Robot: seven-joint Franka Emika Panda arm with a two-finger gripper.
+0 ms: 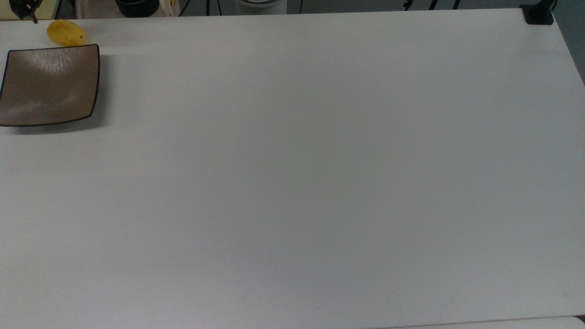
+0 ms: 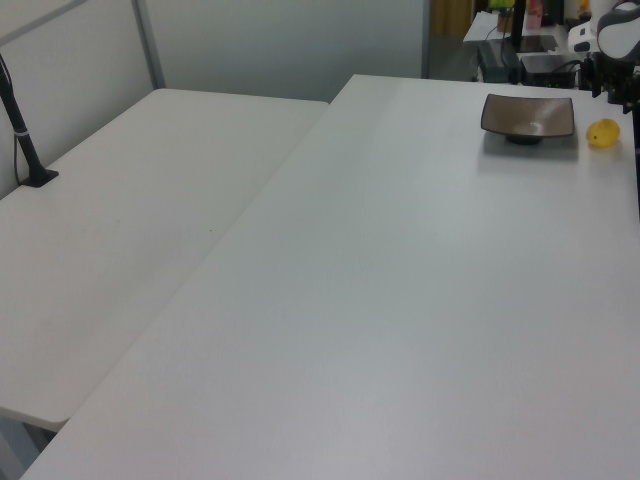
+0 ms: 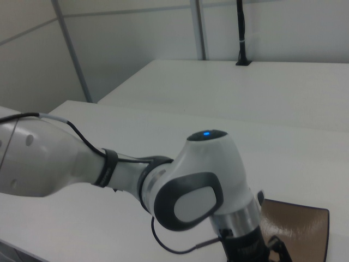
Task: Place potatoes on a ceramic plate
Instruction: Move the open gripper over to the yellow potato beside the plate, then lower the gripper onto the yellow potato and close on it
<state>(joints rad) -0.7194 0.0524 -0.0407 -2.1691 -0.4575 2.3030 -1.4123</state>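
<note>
The jaws are parted; the gripper hangs near the potato, which sits beside the ceramic plate at a desk corner.

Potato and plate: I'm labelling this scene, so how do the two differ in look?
The potato is bright yellow, rounded and egg-shaped; the ceramic plate is glossy brown, square and shallow, with a thin dark rim. The potato is much smaller than the plate. Both sit on the white table, side by side near one corner.
</note>
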